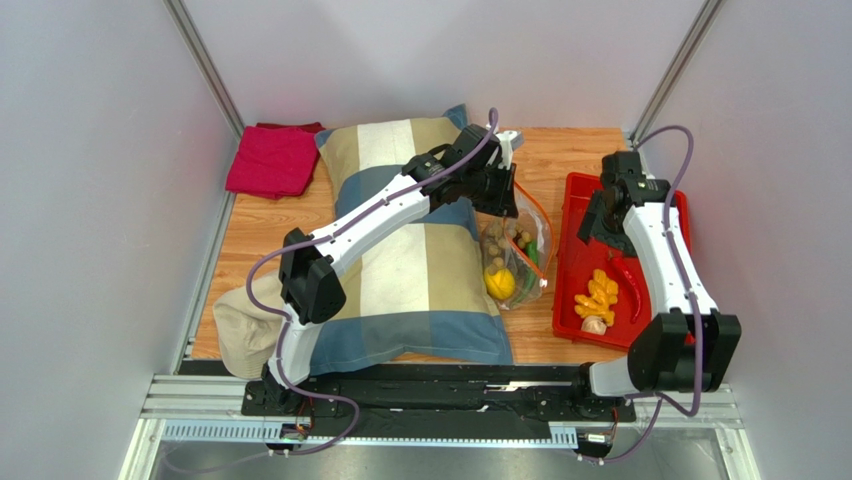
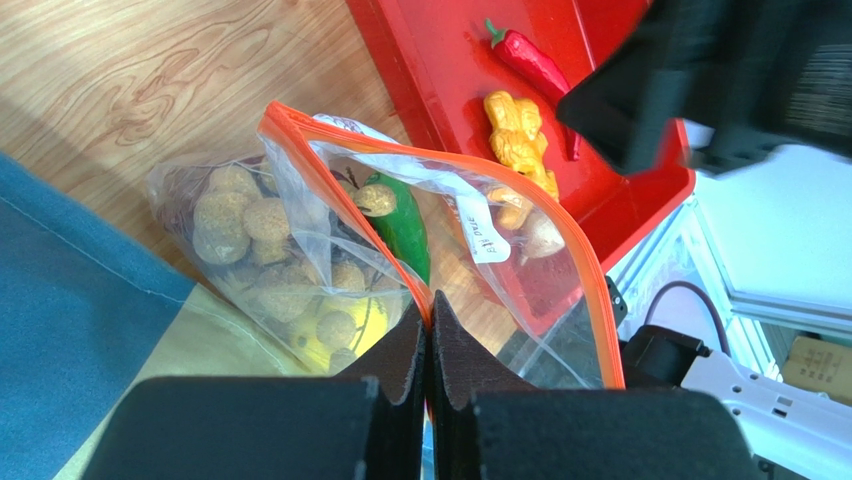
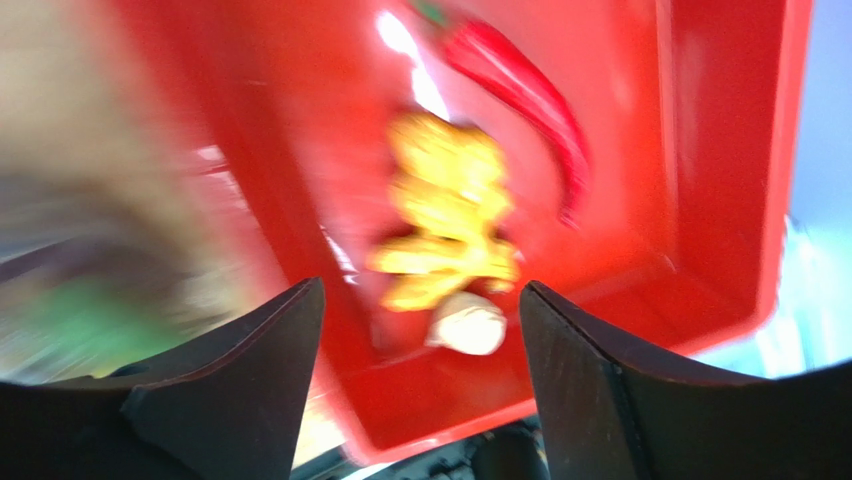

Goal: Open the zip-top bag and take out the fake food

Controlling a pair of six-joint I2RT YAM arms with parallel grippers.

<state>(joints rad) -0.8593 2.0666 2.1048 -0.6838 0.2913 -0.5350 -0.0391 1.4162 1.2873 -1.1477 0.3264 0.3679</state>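
Note:
The zip-top bag lies on the wooden table between the pillow and the red tray, its orange zip strip gaping open. Inside it are a yellow lemon, a long green vegetable and a cluster of tan balls. My left gripper is shut on the back left edge of the zip strip. My right gripper is open and empty above the red tray. In the tray lie a yellow piece, a red chili and a beige bit.
The red tray sits at the right of the table. A large striped pillow fills the middle left. A red cloth lies at the back left and a beige cloth at the front left. Walls close in at the back, left and right.

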